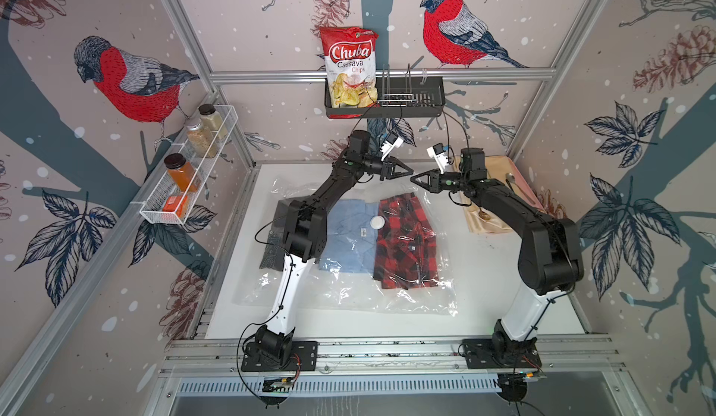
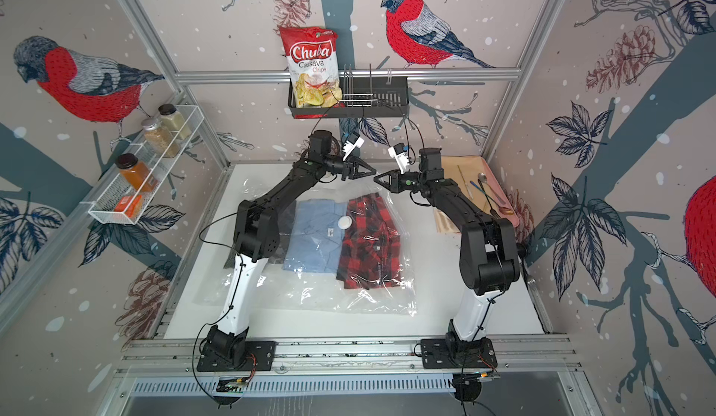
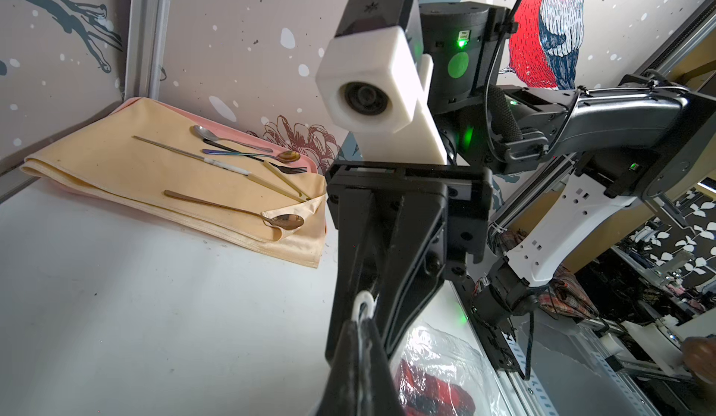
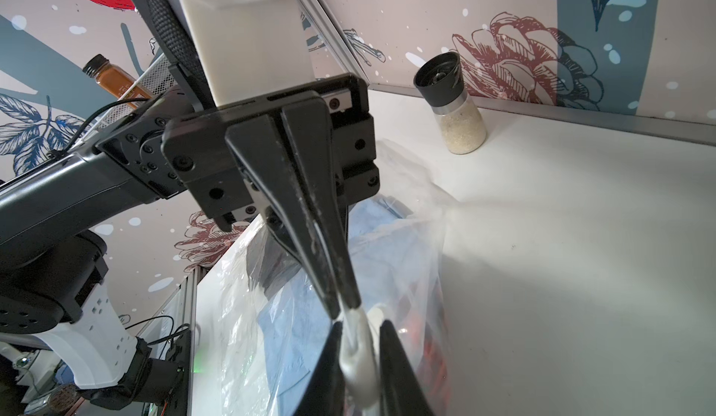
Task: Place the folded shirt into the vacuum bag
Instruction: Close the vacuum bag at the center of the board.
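The vacuum bag [image 1: 348, 297] lies flat on the white table, its round white valve cap [image 1: 377, 223] facing up. Under its clear plastic lie a folded light blue shirt [image 1: 348, 239] and a red plaid shirt [image 1: 407, 247]. A dark grey shirt [image 1: 273, 247] at the bag's left edge is mostly hidden by my left arm. Both grippers hang above the bag's far end, tip to tip. My left gripper [image 1: 410, 172] is shut on a small white clip [image 3: 365, 301]. My right gripper [image 4: 358, 340] has its fingers on either side of the same clip [image 4: 358, 356].
A folded yellow cloth [image 1: 490, 220] with spoons and a fork lies at the back right. A salt grinder [image 4: 457, 111] stands near the back wall. A black wall basket [image 1: 418, 102] holds a chips bag [image 1: 350, 65]. A wire spice rack [image 1: 186, 177] hangs on the left wall.
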`<state>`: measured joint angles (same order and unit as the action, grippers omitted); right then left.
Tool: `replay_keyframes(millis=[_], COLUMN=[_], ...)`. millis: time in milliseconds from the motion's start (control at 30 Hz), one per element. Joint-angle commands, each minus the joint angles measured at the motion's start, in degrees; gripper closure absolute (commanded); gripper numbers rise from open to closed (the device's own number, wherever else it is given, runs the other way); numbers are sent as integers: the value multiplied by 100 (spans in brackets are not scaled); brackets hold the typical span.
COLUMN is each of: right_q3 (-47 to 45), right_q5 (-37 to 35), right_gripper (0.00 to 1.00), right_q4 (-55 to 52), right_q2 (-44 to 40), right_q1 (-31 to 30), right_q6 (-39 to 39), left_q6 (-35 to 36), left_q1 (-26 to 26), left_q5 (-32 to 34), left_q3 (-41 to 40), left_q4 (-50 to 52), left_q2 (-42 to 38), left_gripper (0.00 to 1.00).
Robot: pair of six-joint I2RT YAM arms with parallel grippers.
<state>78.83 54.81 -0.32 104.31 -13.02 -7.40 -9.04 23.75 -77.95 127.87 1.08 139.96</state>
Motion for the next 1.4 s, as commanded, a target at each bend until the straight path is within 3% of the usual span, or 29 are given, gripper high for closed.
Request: replay_keyframes(millis=[0, 233, 400, 567, 867, 1367], right_q3=[1, -84, -233, -395, -721, -920], right_q5=[76, -154, -561, -816, -1019, -1621], right_gripper=[89, 98, 99, 100, 100, 100], right_q4=[14, 185, 215, 226, 178, -526], right_q2=[-21, -106, -200, -210, -343, -428], right_q1=[-10, -8, 1, 46, 54, 51], right_q6=[50, -143, -235, -345, -407, -326], left_q6=[-209, -206, 152, 214, 90, -137], left_q1=[-28, -42, -43, -45, -103, -188], left_q5=[-117, 530, 2160, 3067, 3330, 3425], left_q3=[-30, -39, 112, 261, 912, 915], left_q4=[-562, -545, -91, -76, -55, -310], left_q2=[-91, -135, -237, -241, 88, 93], left_gripper=[100, 100, 100, 100, 100, 100])
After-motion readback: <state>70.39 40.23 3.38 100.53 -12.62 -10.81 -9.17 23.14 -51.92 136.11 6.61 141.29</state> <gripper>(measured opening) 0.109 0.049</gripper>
